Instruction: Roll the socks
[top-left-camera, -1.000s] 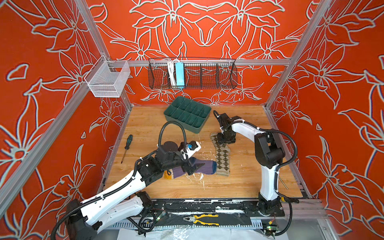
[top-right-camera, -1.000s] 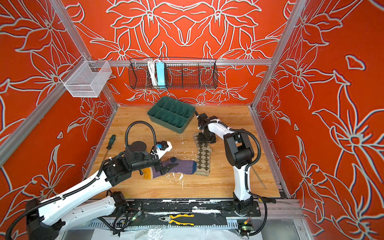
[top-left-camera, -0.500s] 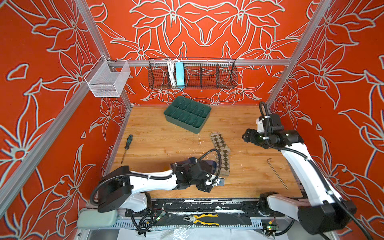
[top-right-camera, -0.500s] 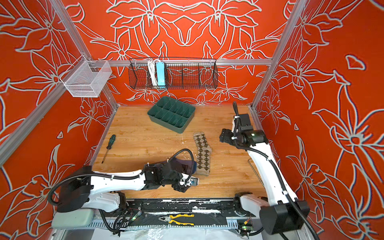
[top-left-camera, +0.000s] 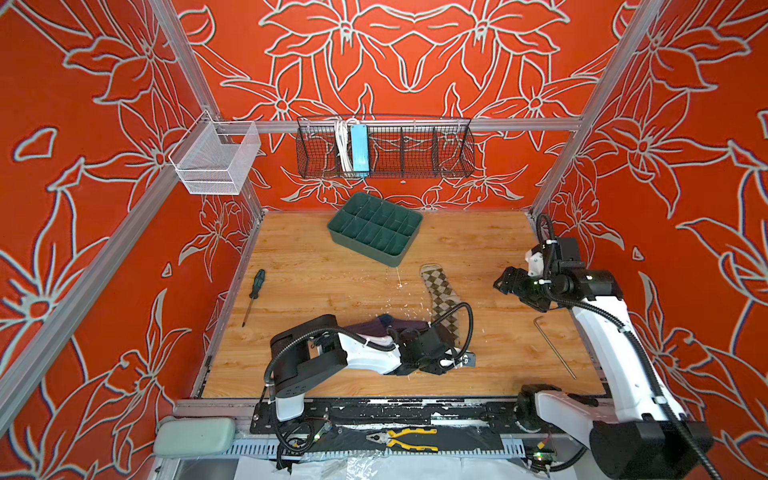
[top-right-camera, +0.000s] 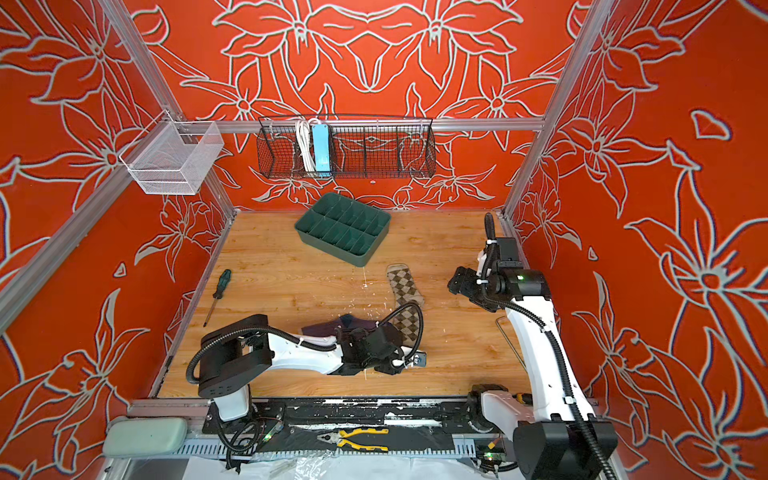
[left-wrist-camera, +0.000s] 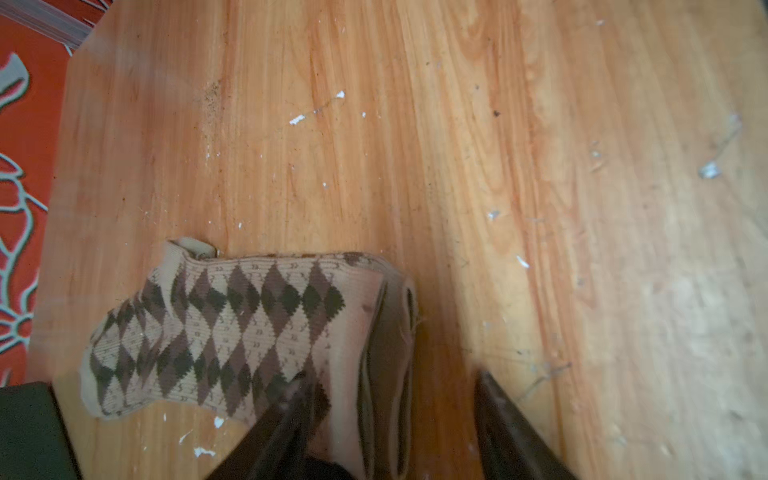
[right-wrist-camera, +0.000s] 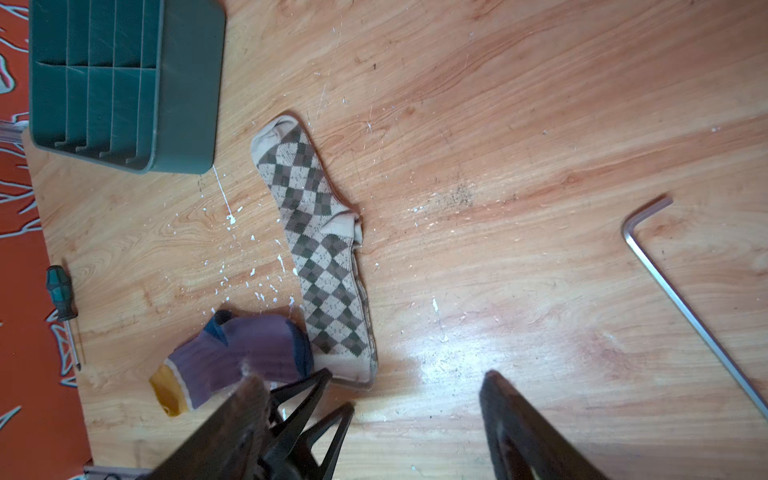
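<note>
Left gripper (left-wrist-camera: 390, 376) is down at the table, jaws apart astride the cuff of the argyle sock (left-wrist-camera: 232, 324), not pinched. Right gripper (right-wrist-camera: 370, 378) hangs wide open, empty. Purple sock (right-wrist-camera: 241, 353) lies flat against that cuff. Neither sock rolled; it's all left to do.

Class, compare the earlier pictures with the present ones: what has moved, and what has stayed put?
The left gripper left the purple sock and dropped to the near end of the argyle sock, jaws open astride its cuff. The right gripper quit that sock's far end and drew back right, open, empty. Both socks, the green tray and the screwdriver stayed put.
</note>
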